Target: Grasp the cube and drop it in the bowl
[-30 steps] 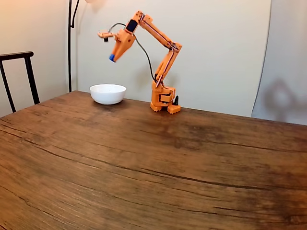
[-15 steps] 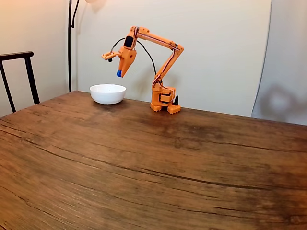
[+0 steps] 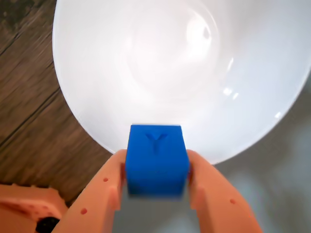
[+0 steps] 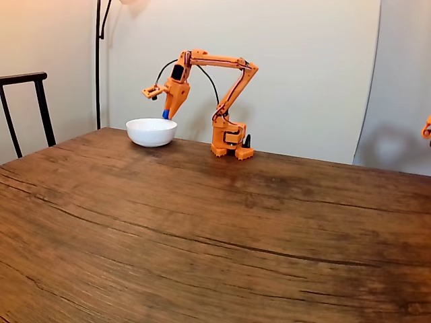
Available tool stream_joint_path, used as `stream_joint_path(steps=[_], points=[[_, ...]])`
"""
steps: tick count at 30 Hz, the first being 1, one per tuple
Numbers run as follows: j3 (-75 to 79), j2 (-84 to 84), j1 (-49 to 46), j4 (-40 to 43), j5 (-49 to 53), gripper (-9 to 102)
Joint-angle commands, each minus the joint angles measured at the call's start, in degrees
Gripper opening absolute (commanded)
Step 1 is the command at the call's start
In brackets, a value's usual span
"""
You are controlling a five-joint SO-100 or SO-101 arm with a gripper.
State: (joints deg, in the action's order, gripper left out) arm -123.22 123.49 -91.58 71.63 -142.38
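Descent is the main change: a second ago the orange arm (image 4: 229, 74) held its claw (image 4: 166, 114) high in the upper left of the fixed view, well above the plain round white bowl (image 4: 151, 132); half a second ago it was lower and nearer, and now the tip hangs just over the bowl's right rim. The bowl and the arm's base (image 4: 230, 141) have not moved.

A brown wooden worktop (image 4: 215, 235) with dark grain lines fills the lower part of the fixed view. Behind it stands a pale wall, with a dark chair back (image 4: 27, 101) at the left edge and a thin black lamp pole (image 4: 98, 60) beside it. A small orange piece (image 4: 427, 128) shows at the right edge.

In the wrist view the claw (image 3: 156, 167) pinches the small solid bright-blue cube (image 3: 156, 160) from both sides, one orange finger (image 3: 104, 191) on the left and one on the right, pressed against its faces. The cube sits in the lower centre of the frame, over the near rim of the bowl (image 3: 87, 97), whose glossy inside spreads across the upper frame. In the fixed view the cube (image 4: 166, 114) is a blue spot at the claw's tip.
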Motion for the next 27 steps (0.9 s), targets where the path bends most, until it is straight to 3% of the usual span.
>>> stream_joint_path(steps=[1,8,13,19,22,27], points=[[-0.97,0.62,-0.18,-2.02,-0.09,23],[-0.44,1.67,0.26,-0.88,-0.18,25],[6.68,1.76,3.16,9.67,0.44,25],[20.3,1.76,13.01,22.59,0.88,9],[26.81,1.85,18.54,29.09,6.24,2],[29.88,7.21,33.84,29.18,15.73,-1]])
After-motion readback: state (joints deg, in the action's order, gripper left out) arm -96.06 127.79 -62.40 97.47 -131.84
